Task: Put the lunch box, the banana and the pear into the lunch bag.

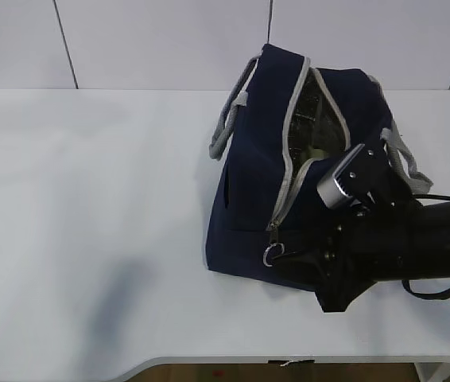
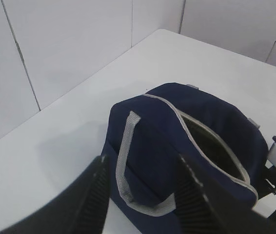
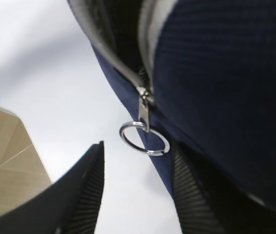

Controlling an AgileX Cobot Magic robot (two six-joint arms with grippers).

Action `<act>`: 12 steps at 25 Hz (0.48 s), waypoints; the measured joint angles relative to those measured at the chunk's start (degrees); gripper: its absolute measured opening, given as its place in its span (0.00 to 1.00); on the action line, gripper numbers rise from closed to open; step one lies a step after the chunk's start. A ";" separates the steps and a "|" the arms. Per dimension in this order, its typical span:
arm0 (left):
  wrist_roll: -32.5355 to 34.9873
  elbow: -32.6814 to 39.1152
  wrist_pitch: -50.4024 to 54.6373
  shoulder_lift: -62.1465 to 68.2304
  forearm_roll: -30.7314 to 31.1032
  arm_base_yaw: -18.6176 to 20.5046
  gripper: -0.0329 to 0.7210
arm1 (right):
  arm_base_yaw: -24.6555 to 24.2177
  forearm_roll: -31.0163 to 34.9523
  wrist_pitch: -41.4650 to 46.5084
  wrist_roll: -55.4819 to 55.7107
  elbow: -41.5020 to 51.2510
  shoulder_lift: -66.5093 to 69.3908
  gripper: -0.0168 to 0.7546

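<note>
Navy fabric lunch bag (image 1: pixel 249 199) sits on the table (image 1: pixel 90 199), zip open; looks soft and floppy, will sag if pushed. Left gripper (image 2: pixel 143 195) spread, held high and well away from the bag. Right gripper (image 3: pixel 138 195) spread, straddling the ring pull (image 3: pixel 144 138), the best grab point. Food items not visible.

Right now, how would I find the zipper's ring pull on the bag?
Start at the navy lunch bag on the white table. Follow its grey zipper down to the near bottom end; there hangs the ring pull, the only shiny metal loop.
</note>
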 joint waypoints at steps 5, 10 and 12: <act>-0.09 0.00 0.00 0.00 0.09 0.00 0.48 | 0.00 -0.38 2.93 1.08 0.00 2.31 0.49; -0.09 0.00 0.00 0.00 0.22 0.00 0.48 | 0.00 -1.08 7.39 1.65 0.00 6.43 0.49; -0.09 0.00 0.00 0.00 0.22 0.00 0.48 | 0.00 -1.08 8.07 1.65 0.00 6.81 0.49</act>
